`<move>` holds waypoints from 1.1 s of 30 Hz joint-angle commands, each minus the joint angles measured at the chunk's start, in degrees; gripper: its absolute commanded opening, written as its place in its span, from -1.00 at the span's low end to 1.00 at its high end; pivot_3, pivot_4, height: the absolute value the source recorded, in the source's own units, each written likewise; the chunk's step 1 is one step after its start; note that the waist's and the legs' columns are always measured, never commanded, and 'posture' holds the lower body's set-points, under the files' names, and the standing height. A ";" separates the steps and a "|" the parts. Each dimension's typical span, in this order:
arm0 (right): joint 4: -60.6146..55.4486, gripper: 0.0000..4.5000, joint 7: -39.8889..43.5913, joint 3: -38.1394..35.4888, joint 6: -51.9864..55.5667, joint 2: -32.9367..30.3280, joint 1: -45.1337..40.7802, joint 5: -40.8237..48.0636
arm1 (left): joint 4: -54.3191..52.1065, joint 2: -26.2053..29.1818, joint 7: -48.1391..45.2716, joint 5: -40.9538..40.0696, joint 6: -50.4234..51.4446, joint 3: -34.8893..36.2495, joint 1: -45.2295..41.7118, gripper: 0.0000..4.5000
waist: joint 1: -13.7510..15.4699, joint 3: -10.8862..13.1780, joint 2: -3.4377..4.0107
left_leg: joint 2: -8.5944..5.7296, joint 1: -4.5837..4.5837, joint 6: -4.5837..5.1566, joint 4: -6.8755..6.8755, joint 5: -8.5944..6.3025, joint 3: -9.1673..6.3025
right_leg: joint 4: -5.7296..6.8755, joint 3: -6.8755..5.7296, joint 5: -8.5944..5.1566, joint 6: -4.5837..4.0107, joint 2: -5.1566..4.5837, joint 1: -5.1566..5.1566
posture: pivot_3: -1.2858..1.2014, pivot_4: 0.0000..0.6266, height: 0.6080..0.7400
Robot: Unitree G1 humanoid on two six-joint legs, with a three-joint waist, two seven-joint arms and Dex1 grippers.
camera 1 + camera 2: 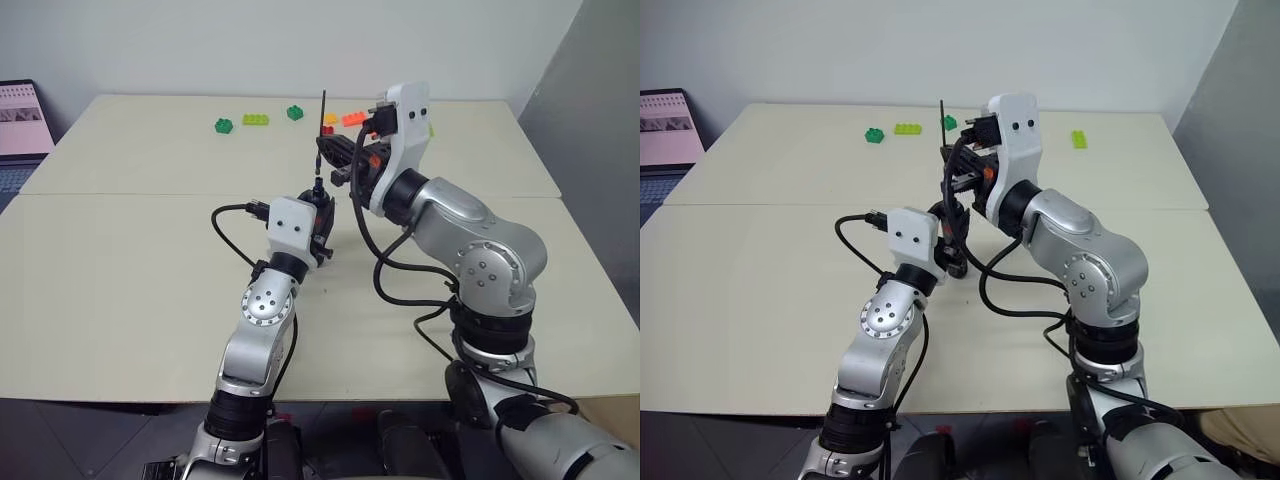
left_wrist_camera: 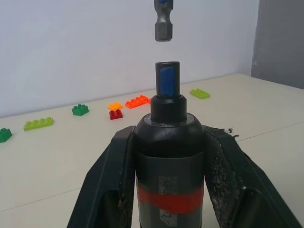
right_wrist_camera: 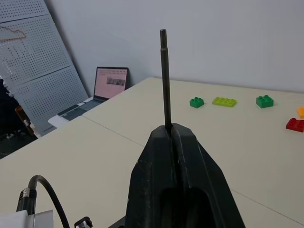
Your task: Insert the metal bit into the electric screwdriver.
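My left gripper (image 1: 321,222) is shut on the electric screwdriver (image 2: 168,156) and holds it upright over the middle of the table. Its dark body has a red band, and its blue tip (image 2: 167,83) points up. Directly above it, the metal bit (image 1: 321,125) stands vertical, a thin dark rod pinched in my shut right gripper (image 3: 170,130). In the left wrist view the bit's lower end (image 2: 163,26) hangs just above the screwdriver's tip, with a small gap between them. In the right wrist view the bit's upper part (image 3: 165,76) rises from between the fingers.
Toy bricks lie across the far part of the table (image 1: 120,300): green (image 1: 224,125), lime (image 1: 255,120), green (image 1: 295,113), yellow, red, orange (image 1: 353,118) and lime (image 1: 1078,139). A laptop (image 1: 20,125) sits off the table's far left, by a pegboard (image 3: 28,57).
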 commanded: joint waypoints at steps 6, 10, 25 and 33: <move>-1.14 -1.00 0.58 1.07 -2.12 -0.42 0.01 -0.13 | -1.38 0.38 0.20 0.61 0.02 0.44 0.62 -0.26 | -0.03 0.00 0.00 | 0.00 0.00 0.00 0.00 0.00 0.00 | -0.01 0.00 0.00 0.00 0.00 0.00 | 0.03 -0.52 1.00; -1.09 -1.00 0.83 1.72 -2.76 -0.82 0.53 -0.64 | -1.53 0.34 0.25 0.65 0.08 0.38 0.74 -0.26 | -0.05 0.00 0.00 | 0.00 0.00 0.00 0.00 0.00 0.00 | -0.01 0.00 0.00 0.00 0.00 0.00 | 0.03 -0.52 1.00; -0.88 -1.00 1.65 2.42 -3.56 -1.43 0.99 -1.14 | -1.50 0.47 0.07 0.64 -0.01 0.35 0.85 -0.26 | -0.56 0.00 0.00 | 0.00 -0.01 0.00 -0.01 0.00 0.00 | -0.02 0.00 0.00 0.00 0.00 0.00 | 0.03 -0.52 1.00; -0.29 -1.00 1.98 2.94 -3.78 -1.30 1.21 -1.22 | -1.44 0.58 0.04 0.60 -0.07 0.25 0.74 -0.26 | -0.81 0.00 0.00 | 0.00 -0.01 0.00 -0.01 0.00 0.00 | -0.02 0.00 0.00 0.00 0.00 0.00 | 0.03 -0.52 1.00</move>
